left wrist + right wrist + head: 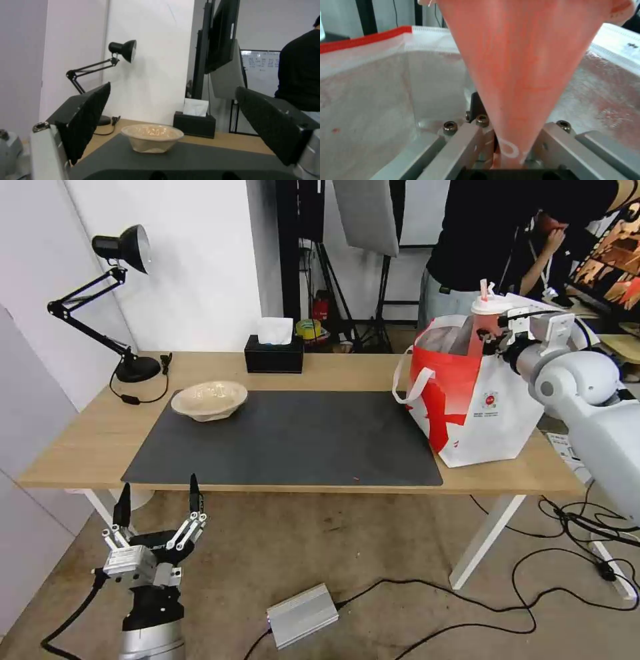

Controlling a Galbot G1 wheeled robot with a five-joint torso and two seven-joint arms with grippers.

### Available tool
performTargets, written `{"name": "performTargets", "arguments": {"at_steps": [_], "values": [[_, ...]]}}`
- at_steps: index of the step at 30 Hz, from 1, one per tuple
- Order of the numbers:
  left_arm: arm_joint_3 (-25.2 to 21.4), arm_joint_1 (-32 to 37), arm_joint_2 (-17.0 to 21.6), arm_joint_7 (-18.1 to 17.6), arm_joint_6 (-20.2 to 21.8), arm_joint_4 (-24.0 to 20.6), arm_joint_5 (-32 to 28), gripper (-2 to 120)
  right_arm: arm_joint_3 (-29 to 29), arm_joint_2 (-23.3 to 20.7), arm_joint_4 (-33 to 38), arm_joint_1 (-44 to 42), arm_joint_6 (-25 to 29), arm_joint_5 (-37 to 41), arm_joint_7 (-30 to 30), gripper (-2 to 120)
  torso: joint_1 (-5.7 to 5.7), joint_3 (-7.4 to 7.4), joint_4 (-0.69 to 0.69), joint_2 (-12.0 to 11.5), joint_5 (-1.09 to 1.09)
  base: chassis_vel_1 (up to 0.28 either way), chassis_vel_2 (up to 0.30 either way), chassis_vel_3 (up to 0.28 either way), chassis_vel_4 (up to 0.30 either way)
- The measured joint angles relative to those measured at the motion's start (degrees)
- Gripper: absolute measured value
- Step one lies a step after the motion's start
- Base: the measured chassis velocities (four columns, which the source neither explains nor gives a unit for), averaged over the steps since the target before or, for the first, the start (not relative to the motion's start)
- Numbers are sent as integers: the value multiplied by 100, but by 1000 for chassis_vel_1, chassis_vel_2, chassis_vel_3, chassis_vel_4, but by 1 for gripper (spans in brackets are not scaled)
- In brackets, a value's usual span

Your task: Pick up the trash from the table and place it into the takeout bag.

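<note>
Cup: the red cup (481, 328) with its white lid is clamped in the right gripper (497, 335), held upright over the open mouth of the takeout bag (477, 410).
Right gripper: clenched on the cup's lower body; in the right wrist view the cup (523, 75) rises between the jaws, with the bag's foil lining (370, 100) directly below.
Step in hand: judged to be the drop-off of the cup into the bag.
Next move: the cup would need lowering past the rim before the grip is loosened, so that it does not tip.
Left gripper (157, 507): released, jaws spread wide, parked low in front of the table (347, 373).
Beige bowl (209, 399): left on the grey mat (287, 437), ahead of the left gripper and well apart from the bag.
</note>
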Motion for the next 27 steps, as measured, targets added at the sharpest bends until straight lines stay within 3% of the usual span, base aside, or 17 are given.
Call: {"name": "performTargets", "arguments": {"at_steps": [6,17,27], "values": [[38,-14,-32,-1,-15,27,27,100,-478,-219,103,631,-659,30,-20,2,0,0,1,-1,0,0,0,0,0],[5,-28,-63,-2,-26,16,25,100,-1105,-300,-123,1120,-716,-34,-390,2,0,0,0,-1,-1,0,0,0,0],[0,-34,-93,-10,-26,16,27,100,-1142,-316,-210,1030,-698,-214,-598,2,0,-1,0,0,-1,0,0,0,0]]}}
